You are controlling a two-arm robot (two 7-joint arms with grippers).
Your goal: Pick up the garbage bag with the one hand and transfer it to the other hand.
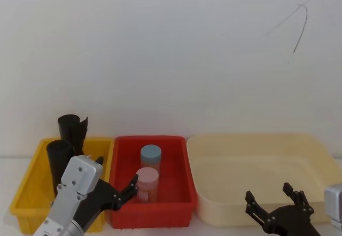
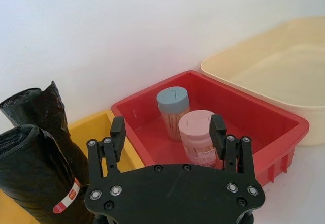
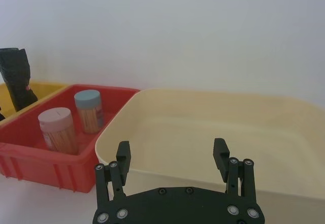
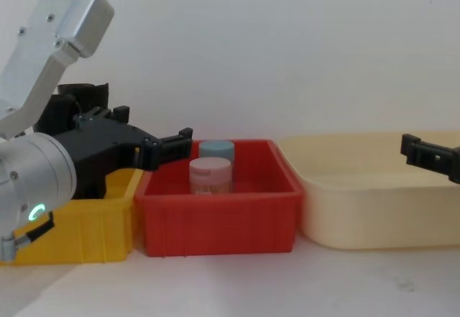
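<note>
The fingers (image 2: 118, 132) of the left gripper (image 2: 167, 130) were seen spread wide, just beside the garbage bag (image 2: 30, 173) and apart from it. The bag was stood upright in the yellow bin (image 1: 24, 198), with a second black roll (image 1: 73, 128) close behind it. Its red-and-white label was shown by the left wrist view. In the head view its lower part was covered by the left arm, and in the chest view the two rolls were largely hidden behind that gripper, so they could not be told apart. A blue-lidded jar (image 1: 150, 154) and a pink-lidded jar (image 1: 147, 181) were held in the red bin (image 1: 149, 214) alongside. The right gripper (image 1: 269, 193) was held at the near edge of the cream tub (image 1: 256, 139), partly cut off, its fingers (image 3: 123, 153) likewise wide.
</note>
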